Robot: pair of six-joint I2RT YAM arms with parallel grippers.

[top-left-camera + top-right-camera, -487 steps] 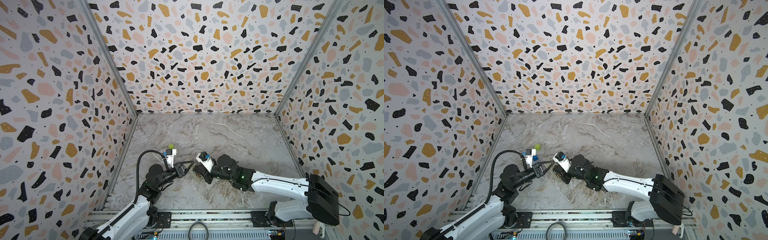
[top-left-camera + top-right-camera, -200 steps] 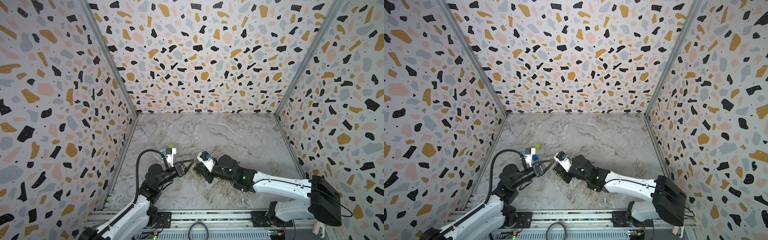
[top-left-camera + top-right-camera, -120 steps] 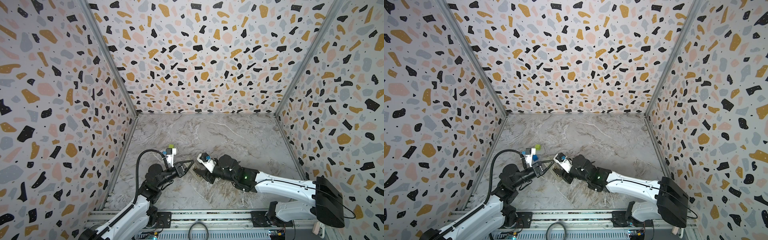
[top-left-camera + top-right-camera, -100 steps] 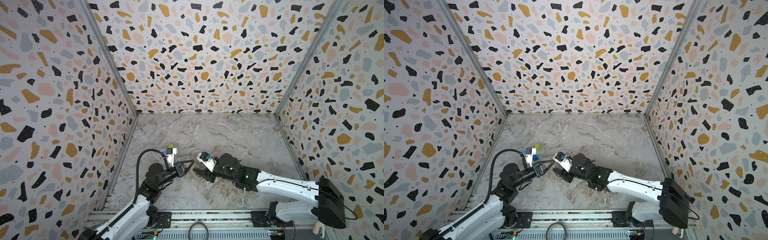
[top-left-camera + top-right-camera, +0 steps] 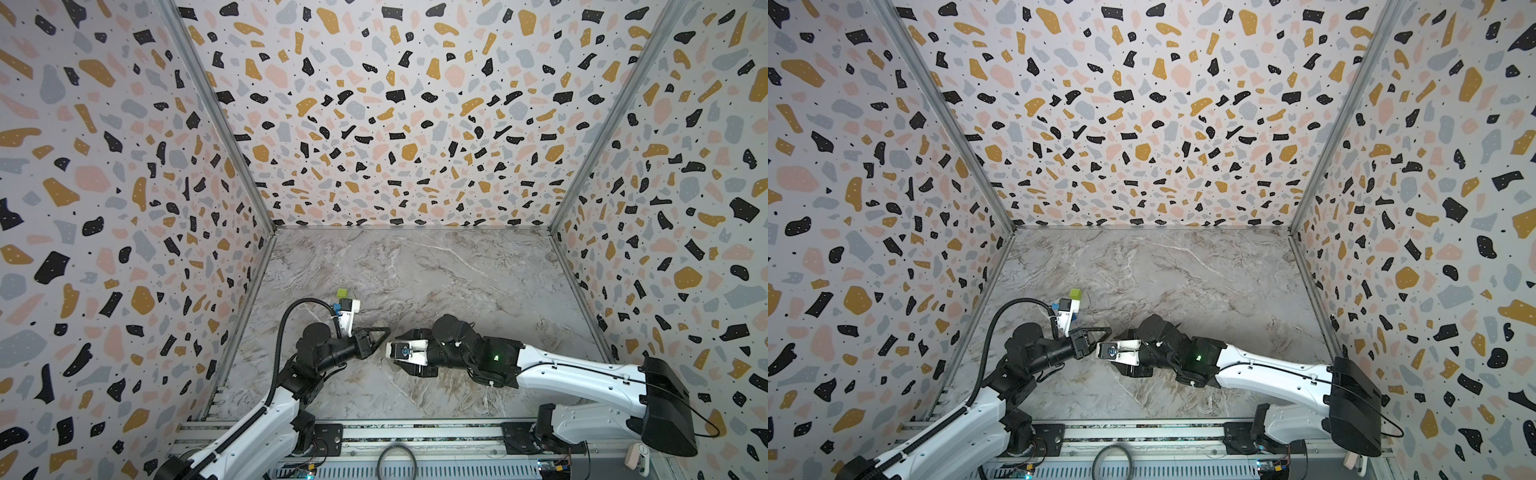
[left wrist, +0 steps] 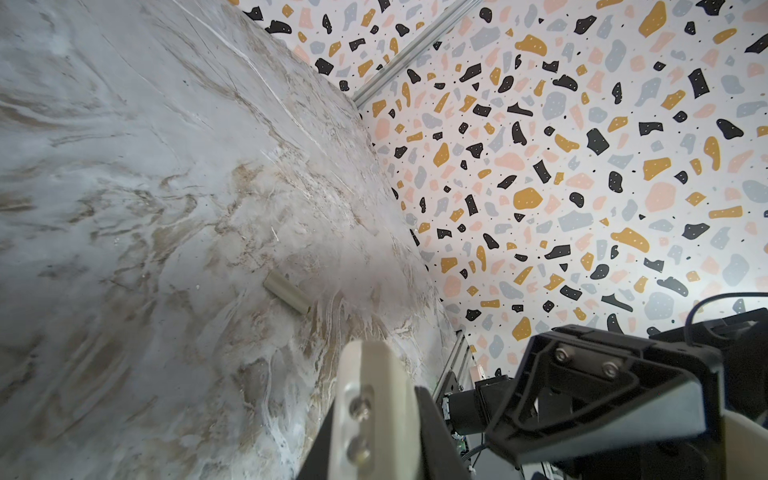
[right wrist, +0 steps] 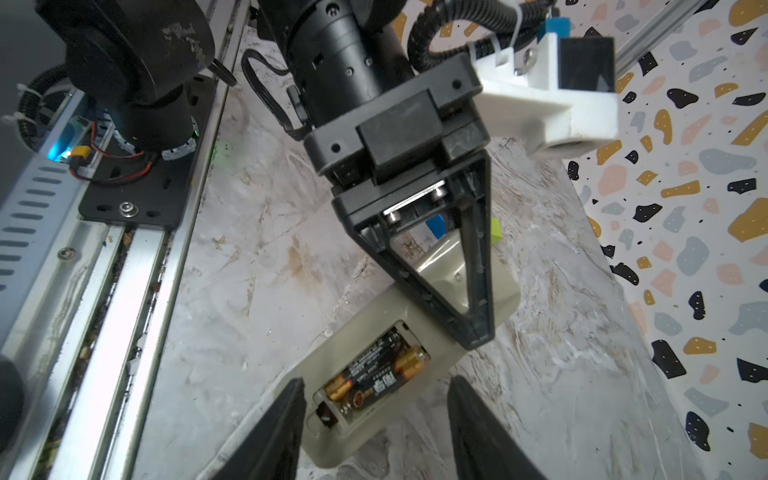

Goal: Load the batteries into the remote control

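The remote control (image 7: 340,440) is held above the marble table, its battery bay uncovered. Both batteries (image 7: 376,370) sit side by side in the bay, dark with gold ends. My right gripper (image 7: 377,381) is open; its two black fingers straddle the remote at the bay end, touching nothing. My left gripper (image 7: 478,340) is closed on the remote's far half and holds it up. In both top views the two grippers meet near the front left of the table, the left gripper (image 5: 382,331) facing the right gripper (image 5: 394,351). There only a pale end of the remote (image 5: 380,325) shows.
A green cube (image 5: 343,292) and a blue cube (image 7: 436,226) sit behind the left gripper. A small beige cylinder (image 6: 286,296) lies alone on the table. The left wall and the front rail (image 7: 137,291) are close by.
My right arm's rear link has swung slightly to the right while its gripper stays over the remote. The left arm has moved and turned slightly.
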